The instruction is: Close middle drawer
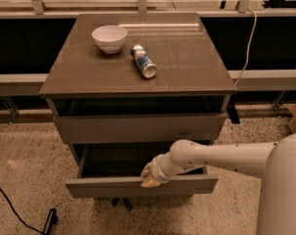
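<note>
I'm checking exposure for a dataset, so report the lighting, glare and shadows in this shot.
Camera view: warm, dim light overall; a pale glare streak runs along the far part of the cabinet top; the inside of the open middle drawer lies in deep shadow; the gripper, at that drawer's front edge, is evenly lit.

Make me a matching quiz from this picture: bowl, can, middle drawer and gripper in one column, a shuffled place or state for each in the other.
1 bowl
2 can
3 middle drawer
4 gripper

A pulled out
B on its side on the cabinet top
C upright, left of the can
D at the drawer's front edge

Pairs: 1-C, 2-B, 3-A, 4-D
</note>
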You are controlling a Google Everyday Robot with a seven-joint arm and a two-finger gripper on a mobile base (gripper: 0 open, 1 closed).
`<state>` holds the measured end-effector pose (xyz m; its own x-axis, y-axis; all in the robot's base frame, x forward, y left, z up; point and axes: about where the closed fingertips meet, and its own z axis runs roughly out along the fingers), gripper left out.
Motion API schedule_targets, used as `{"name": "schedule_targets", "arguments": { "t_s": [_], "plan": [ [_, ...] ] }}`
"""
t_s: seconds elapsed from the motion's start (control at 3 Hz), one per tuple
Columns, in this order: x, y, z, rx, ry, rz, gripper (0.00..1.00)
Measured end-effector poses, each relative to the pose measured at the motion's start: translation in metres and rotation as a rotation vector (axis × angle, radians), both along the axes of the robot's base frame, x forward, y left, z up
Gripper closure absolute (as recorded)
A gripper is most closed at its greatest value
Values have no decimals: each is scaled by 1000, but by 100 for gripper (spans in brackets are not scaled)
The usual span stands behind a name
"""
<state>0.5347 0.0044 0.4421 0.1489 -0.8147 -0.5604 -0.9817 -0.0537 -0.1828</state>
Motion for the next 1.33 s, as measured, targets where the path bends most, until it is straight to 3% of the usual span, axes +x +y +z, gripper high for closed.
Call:
{"name": "schedule_targets", "arguments": {
  "t_s": [0.33, 0.67, 1.0, 1.33],
  "plan": [
    [-1, 1, -1, 0, 2, 2, 35],
    [-2, 2, -1, 0, -1, 7, 4],
    [-4, 3, 2, -2, -19, 17, 0],
    [-15, 7, 17, -24, -62, 35, 2]
  ]
}}
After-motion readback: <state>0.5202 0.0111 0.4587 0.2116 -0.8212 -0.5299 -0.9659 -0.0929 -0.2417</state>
